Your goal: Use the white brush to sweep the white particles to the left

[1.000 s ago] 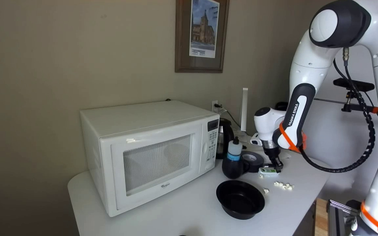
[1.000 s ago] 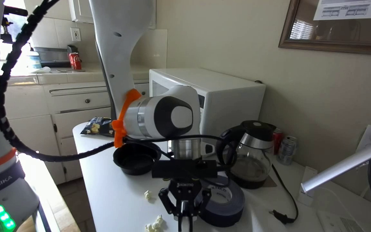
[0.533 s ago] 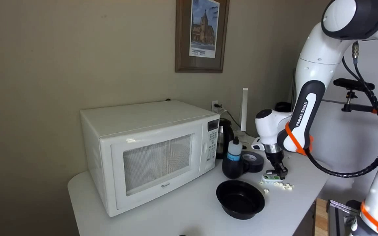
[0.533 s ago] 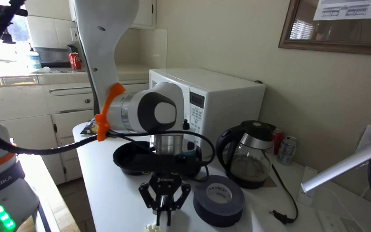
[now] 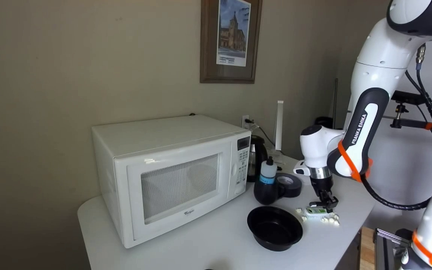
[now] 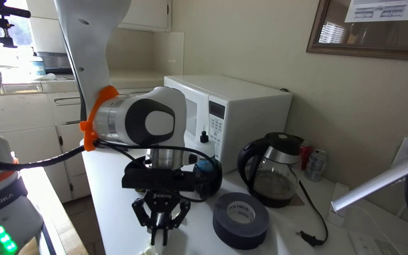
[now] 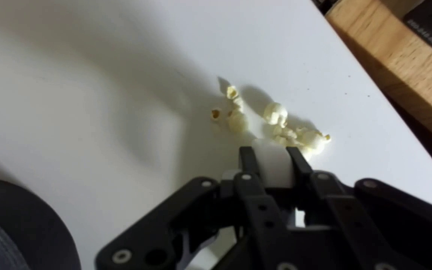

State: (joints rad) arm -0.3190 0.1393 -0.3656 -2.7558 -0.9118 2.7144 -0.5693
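STEP: sweeping, apparently | HOLD: gripper (image 6: 159, 238) is clamping the white brush (image 5: 315, 212) amid the white particles (image 7: 275, 113) (contact unclear) | NEXT: probably calling for a low, steady leftward push

Field of view at left, exterior: we note the microwave (image 5: 178, 183), slick casing, fine mesh across the door window. Tabletop (image 5: 216, 236) smooth, low sheen. Bowl (image 5: 275, 228): smooth, plastic by its look. Arm (image 5: 379, 75): glossy shell. Kettle (image 6: 275, 177): clear glass, plastic-looking handle, shiny metal band. Soda can (image 6: 315, 166) just beyond, metal sheen. Tape roll (image 6: 239, 232) matt. Picture frame (image 6: 367, 51) wood, its glazing reflective. In the wrist view we find the white brush (image 7: 274, 167) smooth, plastic-looking; gripper (image 7: 270, 155) mostly matt, bright metal screws; white particles (image 7: 311, 141) rough, puffed; board (image 7: 399, 63) at right, grained wood.
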